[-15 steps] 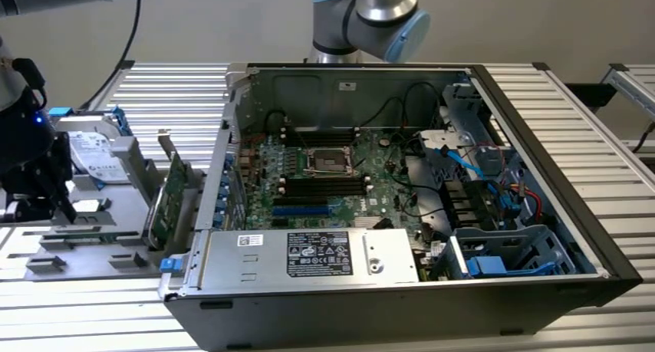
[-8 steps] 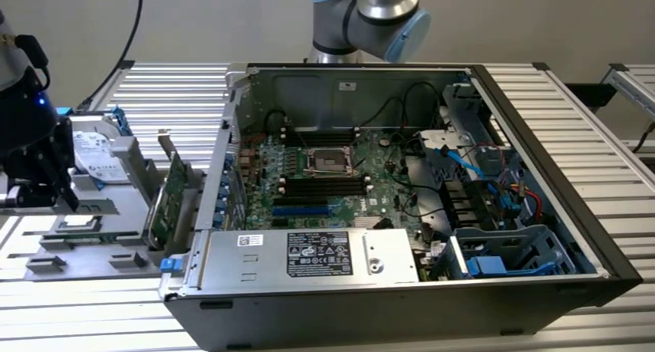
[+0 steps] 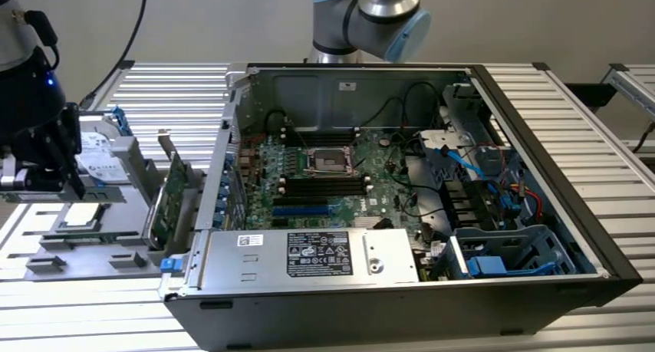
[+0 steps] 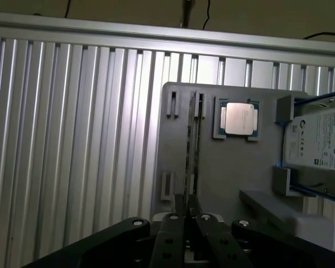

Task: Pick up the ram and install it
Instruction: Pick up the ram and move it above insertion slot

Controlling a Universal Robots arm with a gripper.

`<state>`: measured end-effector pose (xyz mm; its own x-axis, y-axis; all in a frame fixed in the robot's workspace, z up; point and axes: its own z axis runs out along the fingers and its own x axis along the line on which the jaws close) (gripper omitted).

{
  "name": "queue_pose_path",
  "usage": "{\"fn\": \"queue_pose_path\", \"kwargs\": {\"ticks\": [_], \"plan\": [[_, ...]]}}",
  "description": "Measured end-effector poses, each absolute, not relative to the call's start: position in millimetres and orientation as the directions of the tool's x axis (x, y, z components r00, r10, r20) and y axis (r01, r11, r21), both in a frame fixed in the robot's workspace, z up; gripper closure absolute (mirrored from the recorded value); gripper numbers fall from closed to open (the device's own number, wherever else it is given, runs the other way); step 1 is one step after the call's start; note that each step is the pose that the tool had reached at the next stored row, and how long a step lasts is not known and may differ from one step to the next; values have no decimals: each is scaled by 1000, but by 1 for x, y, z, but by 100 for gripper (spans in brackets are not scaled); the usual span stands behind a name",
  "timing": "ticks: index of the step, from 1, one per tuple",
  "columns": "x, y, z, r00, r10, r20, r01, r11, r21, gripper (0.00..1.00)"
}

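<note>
The gripper is clenched on the ram. In the wrist view its two dark fingers stand close together, with the middle of the thin stick pinched between them. The ram shows edge-on as a narrow dark strip running straight away from the fingertips, across a grey tray and between the tray's small upright clips. Whether its lower edge is resting in those clips or has lifted clear of them cannot be told. Just beside the far end of the ram, a square processor chip with a pale metal lid lies flat in its own pocket of the tray. Beyond the chip, a hard drive with a white label sits in a blue-edged holder. The tray lies on a table of ribbed aluminium slats. In the exterior view the gripper hangs at the far left over the tray, close to the hard drive. A green card stands upright between the tray and an open computer case, which lies on its side in the middle of the table, well apart from the gripper. Inside the case lie the motherboard, with its rows of long black slots, and a silver power supply along the near wall. The arm's pale blue joint rises behind the case.
</note>
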<state>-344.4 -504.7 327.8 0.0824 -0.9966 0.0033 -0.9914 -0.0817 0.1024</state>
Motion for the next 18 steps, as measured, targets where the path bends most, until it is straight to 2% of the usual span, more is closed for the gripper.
{"fn": "queue_pose_path", "kwargs": {"ticks": [18], "plan": [[-315,-480,351,83,-997,3,-991,-82,102,86]]}}
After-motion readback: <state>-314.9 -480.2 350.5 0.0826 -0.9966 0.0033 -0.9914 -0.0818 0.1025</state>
